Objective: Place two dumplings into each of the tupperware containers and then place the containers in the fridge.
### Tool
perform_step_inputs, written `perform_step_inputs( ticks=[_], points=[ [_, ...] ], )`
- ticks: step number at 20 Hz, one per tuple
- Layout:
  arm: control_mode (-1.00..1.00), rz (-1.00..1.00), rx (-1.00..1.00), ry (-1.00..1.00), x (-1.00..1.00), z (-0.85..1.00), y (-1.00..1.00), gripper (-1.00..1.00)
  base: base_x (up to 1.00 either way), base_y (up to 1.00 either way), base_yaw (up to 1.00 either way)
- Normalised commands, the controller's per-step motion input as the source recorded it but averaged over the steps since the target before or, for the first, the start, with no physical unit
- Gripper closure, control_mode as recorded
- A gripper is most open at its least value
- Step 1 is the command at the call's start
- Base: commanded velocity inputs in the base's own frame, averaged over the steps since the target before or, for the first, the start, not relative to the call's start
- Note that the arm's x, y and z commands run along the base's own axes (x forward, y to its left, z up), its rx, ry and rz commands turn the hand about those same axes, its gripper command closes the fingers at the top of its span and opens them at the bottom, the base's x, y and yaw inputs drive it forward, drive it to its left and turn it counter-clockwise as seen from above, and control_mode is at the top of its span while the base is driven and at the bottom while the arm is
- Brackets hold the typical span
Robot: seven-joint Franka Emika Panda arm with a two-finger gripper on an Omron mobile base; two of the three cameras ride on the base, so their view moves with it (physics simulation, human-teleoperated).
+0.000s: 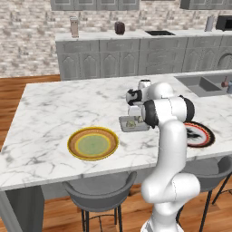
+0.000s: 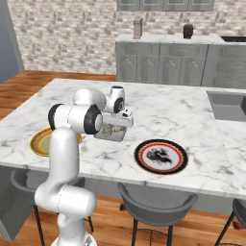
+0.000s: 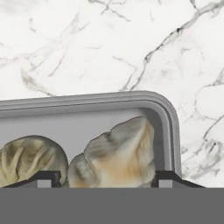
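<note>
Above the tupperware container (two dumplings inside), the end effector hangs released.

In the left base view the arm's elbow covers the right end of the tupperware container, and its contents are too small to tell apart. The same arm hides the 9 o'clock edge of the black-and-red plate. In the right base view the arm covers the container's 9 o'clock end and much of the yellow plate. In the hand view the container is cut off at 9 o'clock, as is one dumpling; the other dumpling loses its lower part at 6 o'clock.
</note>
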Motion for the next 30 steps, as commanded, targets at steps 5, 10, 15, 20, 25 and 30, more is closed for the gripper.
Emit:
perform_step_inputs(
  ticks=[5,10,15,20,25,30],
  points=[
    [-1.00,0.00,0.00,0.00,0.00,0.00,0.00,-1.00,0.00,0.00,0.00],
    [-1.00,0.00,0.00,0.00,0.00,0.00,0.00,-1.00,0.00,0.00,0.00],
    [-1.00,0.00,0.00,0.00,0.00,0.00,0.00,-1.00,0.00,0.00,0.00],
    [-1.00,0.00,0.00,0.00,0.00,0.00,0.00,-1.00,0.00,0.00,0.00],
    [-1.00,-0.01,0.00,0.00,-0.23,0.00,-0.01,-1.00,0.00,0.00,0.00],
    [-1.00,-0.03,0.00,0.00,-0.24,0.00,0.00,-1.00,0.00,0.00,0.00]
  ],
)
